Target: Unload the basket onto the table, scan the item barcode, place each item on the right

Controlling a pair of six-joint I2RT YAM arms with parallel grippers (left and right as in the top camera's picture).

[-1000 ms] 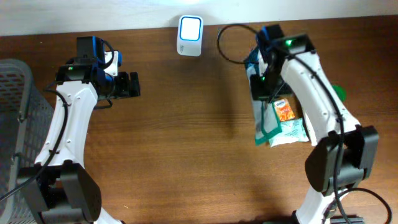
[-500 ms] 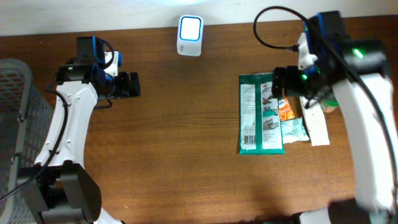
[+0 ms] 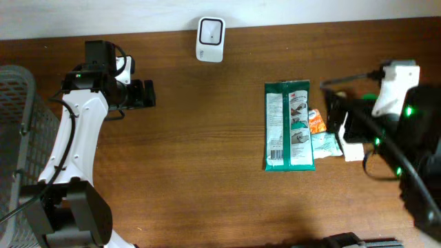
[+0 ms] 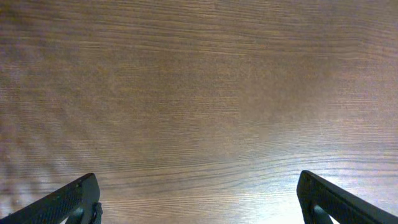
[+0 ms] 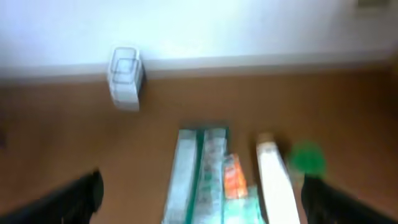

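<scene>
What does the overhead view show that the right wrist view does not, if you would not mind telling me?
Only overhead: the wire basket at the left edge, and the left gripper well away from the items. Only right wrist: the right gripper seen from behind, its fingertips wide apart with nothing between them. Both: the white scanner at the table's far edge, the green packet, and the small orange packet beside it.

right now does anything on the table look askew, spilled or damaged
Nothing looks spilled or damaged. The green packet lies flat and straight. The small packets beside it overlap in a loose, slightly skewed heap, which is the only untidy spot.
</scene>
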